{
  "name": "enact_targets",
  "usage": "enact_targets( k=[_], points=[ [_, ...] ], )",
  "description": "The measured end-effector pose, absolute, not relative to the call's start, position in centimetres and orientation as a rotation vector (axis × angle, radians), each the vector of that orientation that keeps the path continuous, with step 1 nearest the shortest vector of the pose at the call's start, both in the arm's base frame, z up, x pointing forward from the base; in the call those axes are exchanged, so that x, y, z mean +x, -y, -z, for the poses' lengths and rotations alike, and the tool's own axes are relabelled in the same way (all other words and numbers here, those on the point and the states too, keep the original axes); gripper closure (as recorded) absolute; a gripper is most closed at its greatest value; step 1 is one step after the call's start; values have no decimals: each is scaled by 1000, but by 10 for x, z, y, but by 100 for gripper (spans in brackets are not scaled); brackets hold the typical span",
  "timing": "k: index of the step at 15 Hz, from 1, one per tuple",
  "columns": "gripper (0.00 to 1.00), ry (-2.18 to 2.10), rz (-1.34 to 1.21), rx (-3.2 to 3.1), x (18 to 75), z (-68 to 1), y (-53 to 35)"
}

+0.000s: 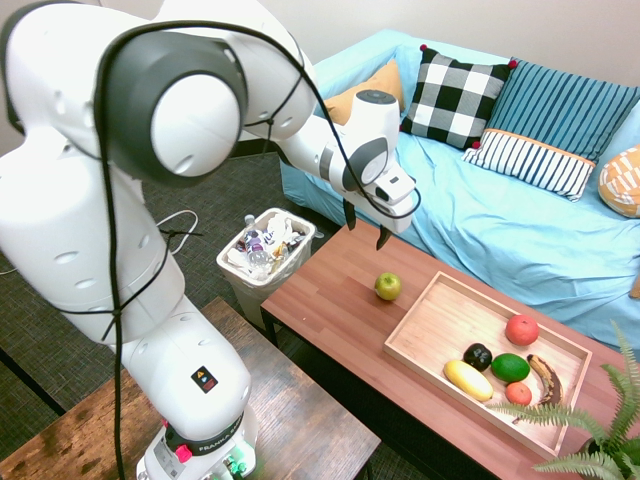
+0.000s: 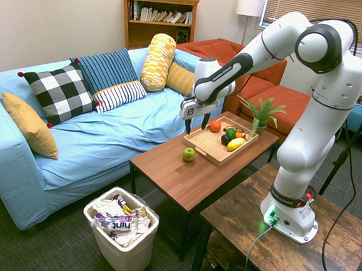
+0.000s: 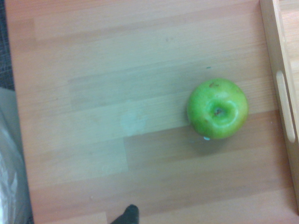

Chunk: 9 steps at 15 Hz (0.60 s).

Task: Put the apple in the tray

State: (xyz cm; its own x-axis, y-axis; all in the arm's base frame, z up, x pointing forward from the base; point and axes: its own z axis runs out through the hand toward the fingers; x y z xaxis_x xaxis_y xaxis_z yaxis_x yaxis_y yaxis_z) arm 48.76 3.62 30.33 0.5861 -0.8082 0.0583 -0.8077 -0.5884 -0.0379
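Observation:
The yellow-green apple (image 1: 388, 286) (image 2: 189, 154) (image 3: 217, 108) rests on the reddish wooden coffee table, just outside the short end of the light wooden tray (image 1: 430, 330) (image 2: 204, 147) (image 3: 281, 84). My gripper (image 1: 365, 226) (image 2: 195, 123) hangs open in the air above the table's bin end, higher than the apple and a little to one side of it, holding nothing. The tray holds several other fruits.
In the tray lie an orange-red fruit (image 1: 521, 329), a dark green fruit (image 1: 510, 367), a yellow fruit (image 1: 467, 380) and a dark banana (image 1: 546, 379). A full white waste bin (image 1: 265, 251) stands at the table's end. A potted fern (image 1: 600, 420) sits beyond the tray. The blue sofa (image 1: 520, 225) runs alongside.

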Motion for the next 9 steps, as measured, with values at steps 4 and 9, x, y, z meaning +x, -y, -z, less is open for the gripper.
enact_targets(
  k=[4,9],
  points=[
    [0,-1630,146,-2754,520,-244,-29],
    [0,-1726,113,-2746,546,-186,-18]
  ],
)
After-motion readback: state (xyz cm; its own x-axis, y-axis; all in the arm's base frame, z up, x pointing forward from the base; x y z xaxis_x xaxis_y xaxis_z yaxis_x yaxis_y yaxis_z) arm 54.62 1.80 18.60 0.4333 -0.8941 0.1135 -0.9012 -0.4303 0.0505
